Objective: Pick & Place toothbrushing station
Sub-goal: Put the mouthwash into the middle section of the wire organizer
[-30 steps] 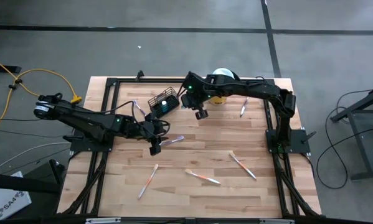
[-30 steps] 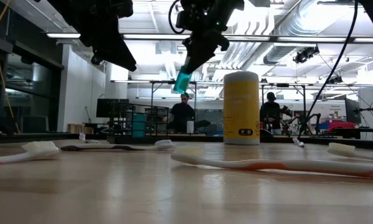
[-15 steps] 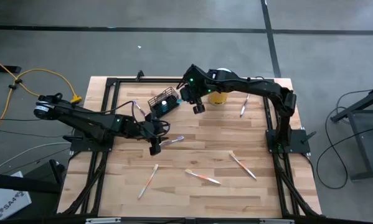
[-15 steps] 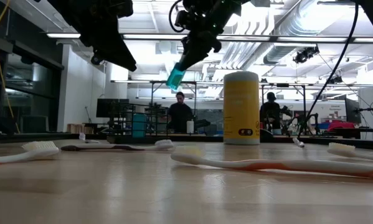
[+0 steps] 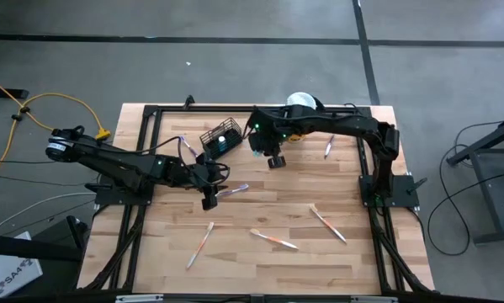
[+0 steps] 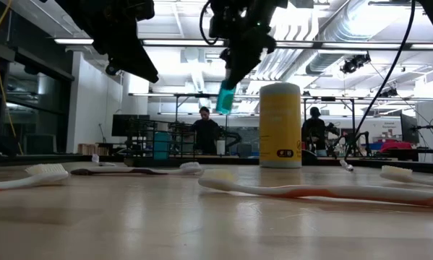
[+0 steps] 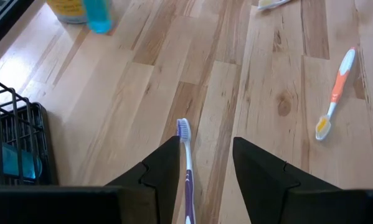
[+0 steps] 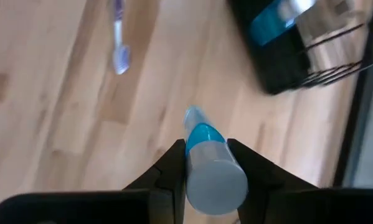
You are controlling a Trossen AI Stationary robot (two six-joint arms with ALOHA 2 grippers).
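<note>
Seen from above, the right gripper (image 5: pixel 274 158) is hanging over the upper middle of the table (image 5: pixel 268 210), just right of the black wire-mesh holder (image 5: pixel 220 138), which is lying tilted near the table's upper edge with something teal inside it. The right gripper's fingers (image 8: pixel 171 163) are clamping a small teal tube with a pale cap (image 8: pixel 206 167), held off the wood; in the low view this tube (image 6: pixel 225 97) is dangling below the gripper in the upper middle of the frame, just left of the yellow canister (image 6: pixel 280 124). From above, that canister's white lid (image 5: pixel 300 102) is showing just beyond the right arm, near the table's upper edge. The left gripper (image 5: pixel 209 200) is sitting left of centre, its fingers (image 7: pixel 161 174) parted narrowly with a purple toothbrush (image 7: pixel 185 163) lying on the wood well below them; they are not touching it. In the left wrist view the mesh holder (image 7: pixel 15 146) is showing at the left edge and an orange toothbrush (image 7: pixel 336 92) is lying at the upper right. Toward the bottom of the high view, more toothbrushes are lying scattered: one (image 5: pixel 199 244) at lower left, one (image 5: pixel 273 240) at lower centre and one (image 5: pixel 328 224) at lower right. Another (image 5: pixel 329 146) is lying at the upper right.
</note>
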